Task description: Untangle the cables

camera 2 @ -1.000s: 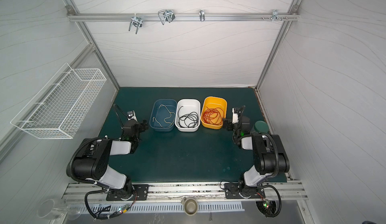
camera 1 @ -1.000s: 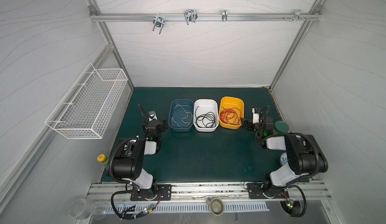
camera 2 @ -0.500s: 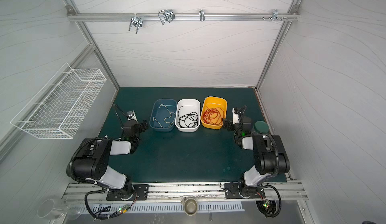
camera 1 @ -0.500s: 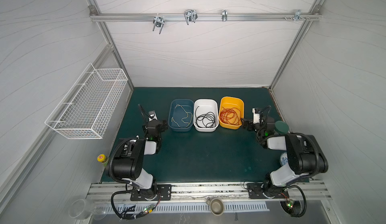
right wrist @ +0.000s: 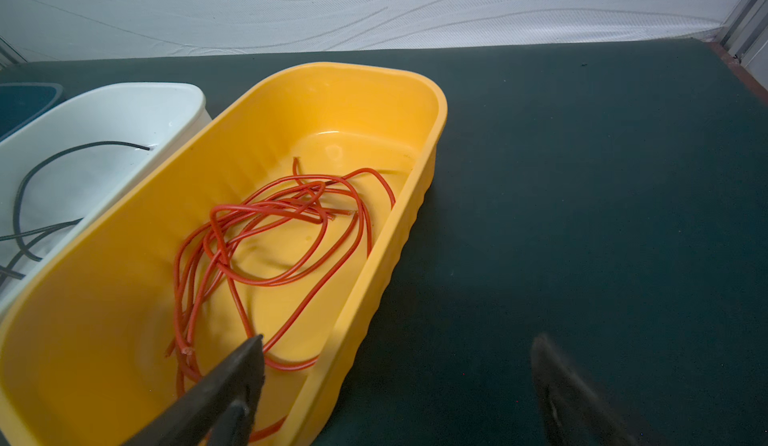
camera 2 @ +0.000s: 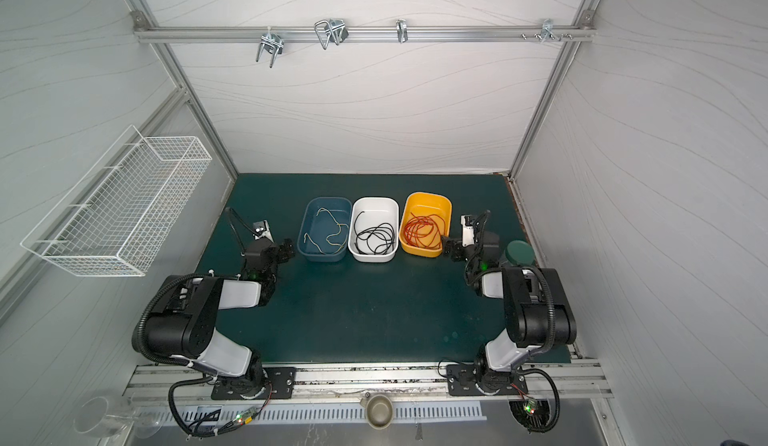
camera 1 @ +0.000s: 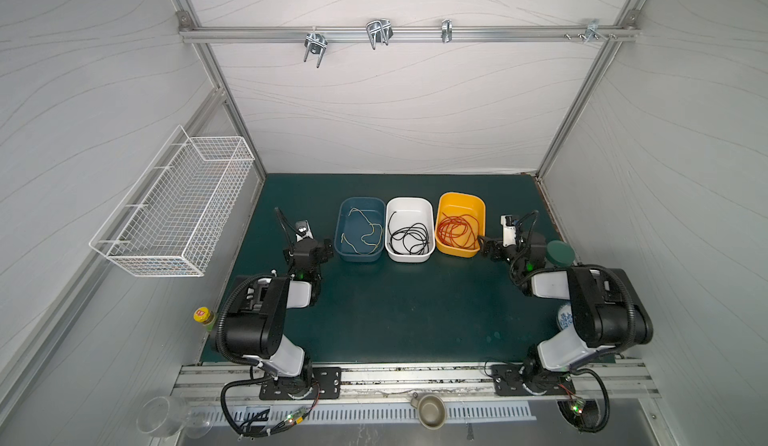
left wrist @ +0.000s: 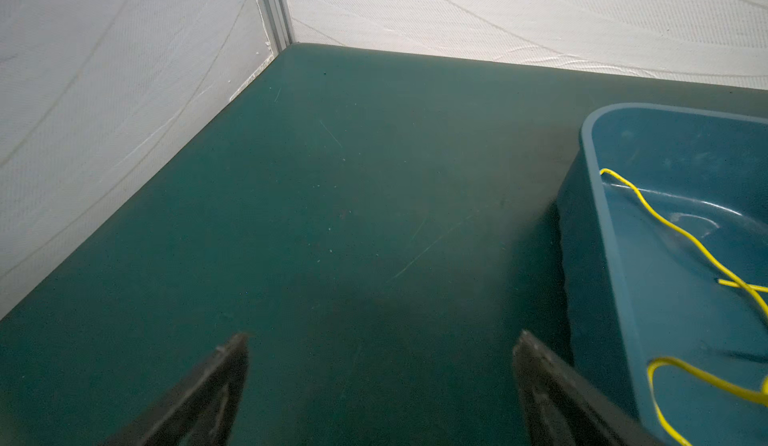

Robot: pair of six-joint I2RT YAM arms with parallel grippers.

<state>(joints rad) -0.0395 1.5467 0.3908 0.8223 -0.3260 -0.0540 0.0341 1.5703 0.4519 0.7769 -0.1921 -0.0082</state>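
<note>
Cables look sorted by colour: pale yellow cable in blue bin, black cable in white bin, red cable in yellow bin, row at 12 o'clock, so left gripper at its 9 and right gripper at its 3 sit spread wide, empty, probably parked clear.

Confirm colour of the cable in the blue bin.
Yellow cable in the blue bin; clearest in the left wrist view, paler in both top views.

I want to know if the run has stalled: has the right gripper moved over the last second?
No. The right gripper is in the same spot, just off the near right corner of the yellow bin, in both top views.
</note>
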